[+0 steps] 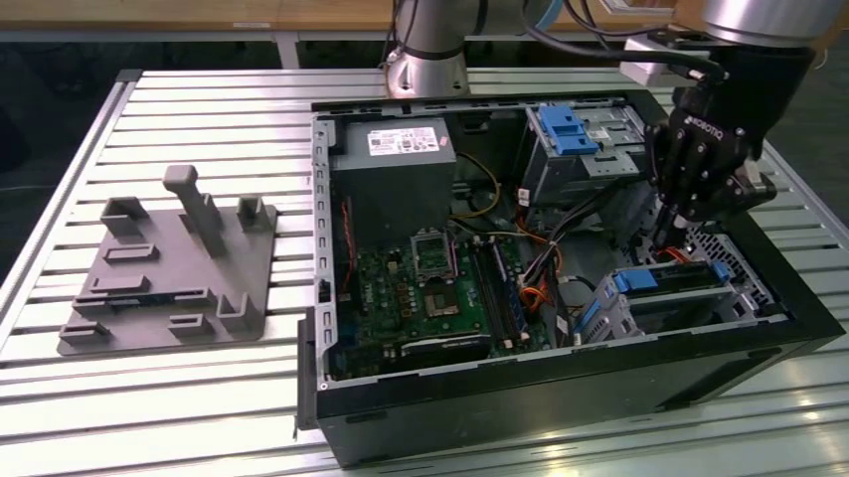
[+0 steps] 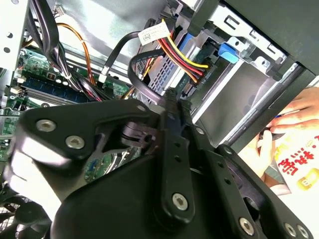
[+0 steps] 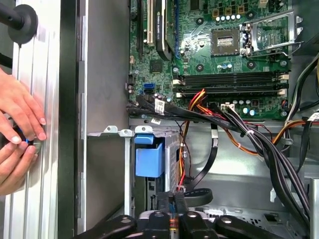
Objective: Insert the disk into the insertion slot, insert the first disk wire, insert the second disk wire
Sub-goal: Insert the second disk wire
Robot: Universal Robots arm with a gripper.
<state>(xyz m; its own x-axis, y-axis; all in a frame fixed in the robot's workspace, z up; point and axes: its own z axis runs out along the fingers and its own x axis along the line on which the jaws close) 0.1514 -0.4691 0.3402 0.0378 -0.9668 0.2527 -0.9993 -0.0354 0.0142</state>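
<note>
While inside the computer case [image 1: 398, 417], claw [image 2: 174, 102] pinched on black wire [image 2: 137, 79], disk [image 1: 670, 281] in insertion slot [image 1: 690, 303].

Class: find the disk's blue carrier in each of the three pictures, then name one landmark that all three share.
Exterior view: the blue carrier sits in the low grey bay, in the case's near corner at the exterior view's right.
Second wrist view: the blue carrier is beside the red-and-yellow wires.
First wrist view: the blue carrier is inside the grey bay.
Shared landmark: the green motherboard.

End effector [image 1: 683, 221] inside case [image 1: 558, 397], above disk [image 1: 670, 281].
</note>
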